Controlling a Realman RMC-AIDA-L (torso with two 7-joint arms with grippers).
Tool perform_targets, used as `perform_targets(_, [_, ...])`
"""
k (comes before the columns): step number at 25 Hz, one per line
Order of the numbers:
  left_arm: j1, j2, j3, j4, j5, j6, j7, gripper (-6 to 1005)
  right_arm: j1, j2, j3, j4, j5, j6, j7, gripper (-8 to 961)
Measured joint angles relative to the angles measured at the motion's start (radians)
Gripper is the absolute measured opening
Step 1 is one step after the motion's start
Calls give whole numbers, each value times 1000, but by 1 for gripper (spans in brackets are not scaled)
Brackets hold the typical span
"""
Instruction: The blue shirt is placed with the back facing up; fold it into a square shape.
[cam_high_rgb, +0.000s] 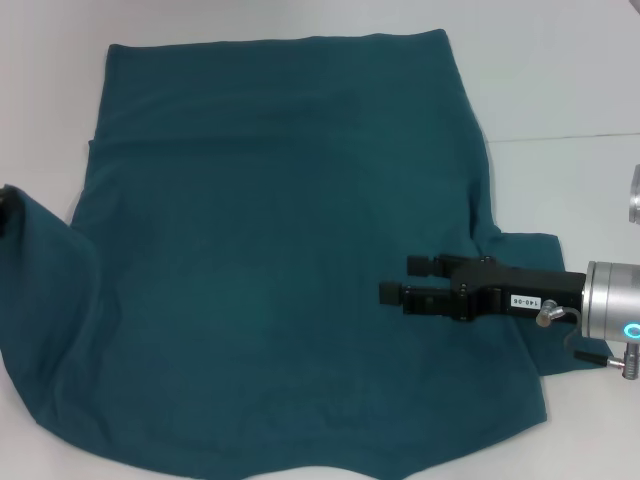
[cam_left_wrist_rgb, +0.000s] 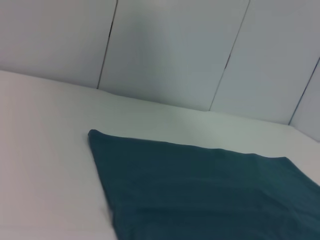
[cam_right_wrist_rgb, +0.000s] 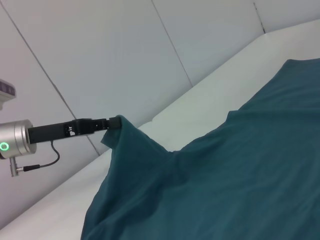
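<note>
Left sleeve lift on blue shirt (cam_high_rgb: 270, 240)
My left gripper (cam_right_wrist_rgb: 114, 123) pinches raised cloth; my right gripper (cam_high_rgb: 400, 283) hovers spread above shirt.

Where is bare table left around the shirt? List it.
Free: the table strip beyond the blue shirt, the far corners. Crowded: the right edge, where the right hand hovers over cloth, and the left edge, where the left hand lifts the sleeve.

blue shirt (cam_high_rgb: 270, 250): near hem cut by head view's lower edge | left claw (cam_high_rgb: 3, 205): mostly off-frame
</note>
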Motion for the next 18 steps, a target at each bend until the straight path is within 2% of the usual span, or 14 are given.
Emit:
perform_targets(8, [-3,-6,0,22,-7,145,-71,1,0,0,0,1,0,1,0,896])
perform_targets(15, [-6,-52,54,8,-9,154,-72,1,1,0,-1,1,0,1,0,896])
perform_targets(18, [-10,-58,90,-14,-21,151,-71,1,2,0,-3,1,0,0,-1,896])
